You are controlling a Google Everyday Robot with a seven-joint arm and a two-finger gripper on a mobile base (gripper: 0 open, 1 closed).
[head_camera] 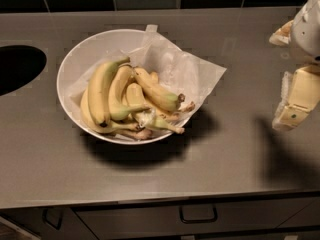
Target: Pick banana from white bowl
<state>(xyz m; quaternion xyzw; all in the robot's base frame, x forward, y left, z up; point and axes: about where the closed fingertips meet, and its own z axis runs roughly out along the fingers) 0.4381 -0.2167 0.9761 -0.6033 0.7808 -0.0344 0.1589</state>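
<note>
The tool (285, 76) hangs open and empty over the table (240, 154), well apart from the white bowl (65, 69) to its left. The banana (100, 91) lies farthest from it; slimmer bananas (157, 94) and crumpled paper (200, 71) lie between, so best come down from above, jaws across its middle

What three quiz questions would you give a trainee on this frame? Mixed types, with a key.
1. True or false: the gripper is holding the banana.
2. Relative to the white bowl, the gripper is: A) directly over it B) to its right, over the counter C) to its left.
3. Fill in: the bowl is lined with crumpled white ____.

Key
1. False: it is open, empty and apart from the bowl; the banana lies in the bowl.
2. B
3. paper
</note>
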